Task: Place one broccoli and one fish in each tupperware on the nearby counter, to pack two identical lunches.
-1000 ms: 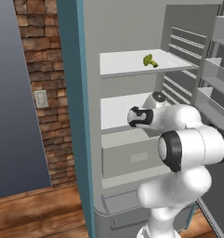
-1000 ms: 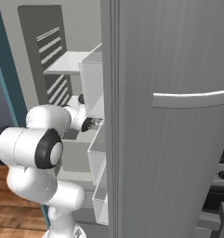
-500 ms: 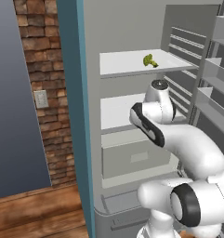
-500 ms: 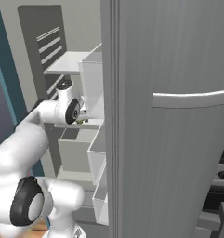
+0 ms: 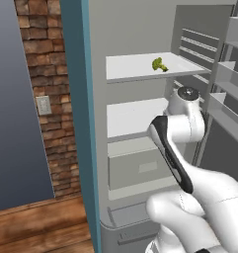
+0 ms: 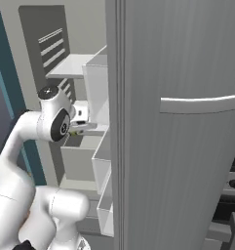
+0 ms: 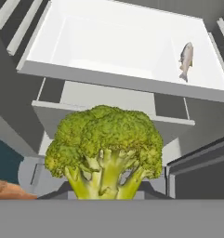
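With the gripper [image 6: 87,126] clamped on a broccoli [image 7: 104,155] inside the fridge [image 5: 140,123], packing looks barely begun: a fish [image 7: 186,60] lies on the shelf [image 7: 118,42], another broccoli [image 5: 159,64] sits higher up.

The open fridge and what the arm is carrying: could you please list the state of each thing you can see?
Fridge door: swung open.
Gripper: shut on a broccoli, inside the fridge opening.
Held broccoli: gripped by its stem, florets up in the hand view.
Second broccoli: lying loose on the upper shelf.
Fish: lying on a white shelf, untouched.
Drawer: closed.
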Robot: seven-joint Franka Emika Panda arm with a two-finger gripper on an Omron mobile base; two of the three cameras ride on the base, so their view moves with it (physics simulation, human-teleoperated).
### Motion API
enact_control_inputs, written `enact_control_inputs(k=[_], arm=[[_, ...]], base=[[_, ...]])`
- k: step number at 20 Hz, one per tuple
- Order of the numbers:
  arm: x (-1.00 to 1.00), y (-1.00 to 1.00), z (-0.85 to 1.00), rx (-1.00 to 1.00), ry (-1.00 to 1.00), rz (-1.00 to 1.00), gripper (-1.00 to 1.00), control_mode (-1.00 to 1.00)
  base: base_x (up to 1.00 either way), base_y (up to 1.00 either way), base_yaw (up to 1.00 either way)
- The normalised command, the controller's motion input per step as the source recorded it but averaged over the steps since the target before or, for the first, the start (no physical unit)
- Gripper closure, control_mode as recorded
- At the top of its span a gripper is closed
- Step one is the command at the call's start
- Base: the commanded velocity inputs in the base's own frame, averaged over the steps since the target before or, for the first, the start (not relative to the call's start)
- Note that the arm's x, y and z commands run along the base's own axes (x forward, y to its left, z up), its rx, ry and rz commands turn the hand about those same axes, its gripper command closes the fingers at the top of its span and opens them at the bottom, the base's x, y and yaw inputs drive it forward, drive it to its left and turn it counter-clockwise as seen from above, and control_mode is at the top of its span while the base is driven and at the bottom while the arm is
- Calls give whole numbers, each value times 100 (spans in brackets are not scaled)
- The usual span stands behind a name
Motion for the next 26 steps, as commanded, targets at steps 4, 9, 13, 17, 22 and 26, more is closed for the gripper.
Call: enact_control_inputs(k=[4,9,13,17,22,26], arm=[[-80,0,37,0,-7,8,100,-100],[-52,-4,11,0,-6,8,100,100],[0,0,0,0,0,0,100,100],[0,0,0,0,0,0,100,100],[0,0,0,0,0,0,100,100],[0,0,0,0,0,0,100,100]], base=[[0,0,0],[-33,0,4],[-98,0,3],[-100,0,0],[-98,0,0],[-99,0,0]])
